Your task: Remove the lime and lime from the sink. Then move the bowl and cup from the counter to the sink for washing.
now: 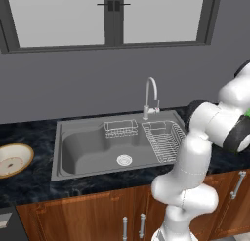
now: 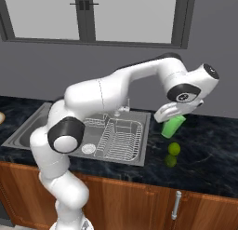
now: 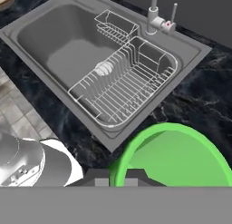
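Observation:
My gripper [image 2: 173, 116] is shut on the bright green cup [image 2: 173, 126], held tilted above the black counter [image 2: 209, 150] just right of the sink [image 2: 25, 131]. In the hand view the cup's open mouth [image 3: 176, 157] sits close at the bottom, its rim pinched in the gripper [image 3: 117, 175]. Two limes lie on the counter under the cup: a brighter one [image 2: 174, 148] and a darker one [image 2: 170, 161] in front of it. The tan-rimmed bowl [image 1: 12, 159] sits on the counter left of the sink [image 1: 88, 154].
A wire dish rack [image 3: 122, 82] fills the sink's right part, and a smaller wire basket [image 1: 120, 128] hangs at the back. The chrome faucet [image 1: 151, 96] stands behind the basin. Wooden cabinets [image 2: 139, 201] run below the counter edge.

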